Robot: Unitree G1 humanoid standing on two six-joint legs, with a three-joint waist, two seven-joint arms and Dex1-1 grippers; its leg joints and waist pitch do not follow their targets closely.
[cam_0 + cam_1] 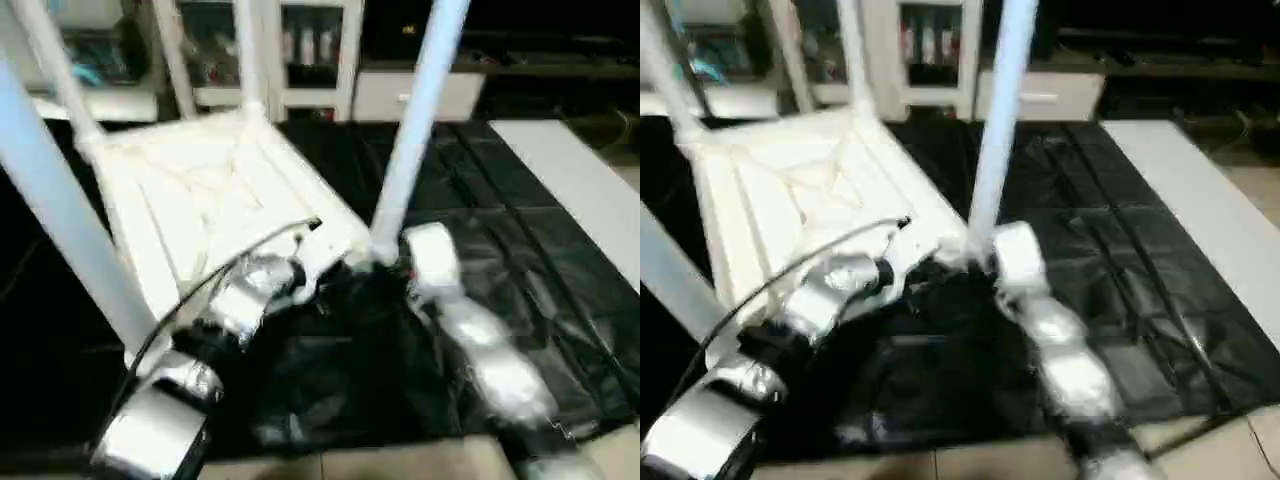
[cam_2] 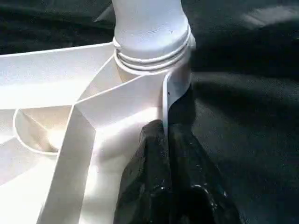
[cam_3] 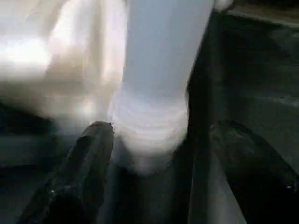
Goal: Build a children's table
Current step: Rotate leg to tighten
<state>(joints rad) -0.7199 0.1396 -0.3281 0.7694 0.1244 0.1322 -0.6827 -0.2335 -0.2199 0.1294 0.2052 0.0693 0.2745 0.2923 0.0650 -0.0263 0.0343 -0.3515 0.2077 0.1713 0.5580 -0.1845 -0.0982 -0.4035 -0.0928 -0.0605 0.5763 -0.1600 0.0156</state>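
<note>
While the left end effector (image 2: 168,154) pinches the top's (image 1: 200,190) rim, the right (image 3: 159,154) is open and does not grip the leg (image 1: 415,130)

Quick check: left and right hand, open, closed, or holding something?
Left hand: closed, pinching the rim of the white table top beside a corner socket.
Right hand: open, fingers either side of the leg base, not gripping it.
</note>
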